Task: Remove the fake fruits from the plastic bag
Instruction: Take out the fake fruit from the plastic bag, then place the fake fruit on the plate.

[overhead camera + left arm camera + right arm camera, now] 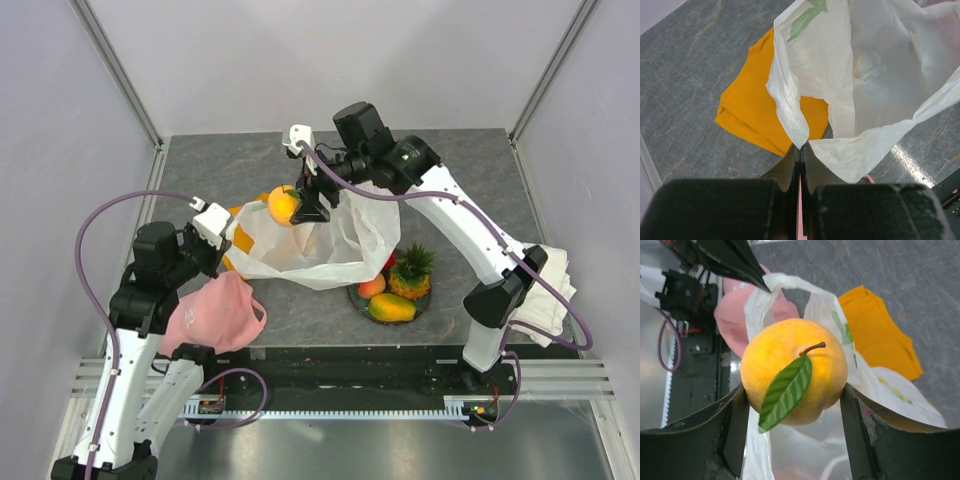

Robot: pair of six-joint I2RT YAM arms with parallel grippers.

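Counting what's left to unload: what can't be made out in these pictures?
Inside of the bag: top view, its own folds cover it; left wrist view, cut off at the edge.
Red fruit: top view, mostly under the bag.
Orange cloth: left wrist view, partly under the bag.

Thin white plastic bag (322, 245), crinkled, mouth open, held up by its rim in the left claw. Round orange fruit (790, 365) with green leaf and brown stem, gripped in the right claw (792, 395) above the bag. Pineapple (411, 270), mango (392, 308), peach (371, 287) and red pepper (389, 262) together just right of the bag.
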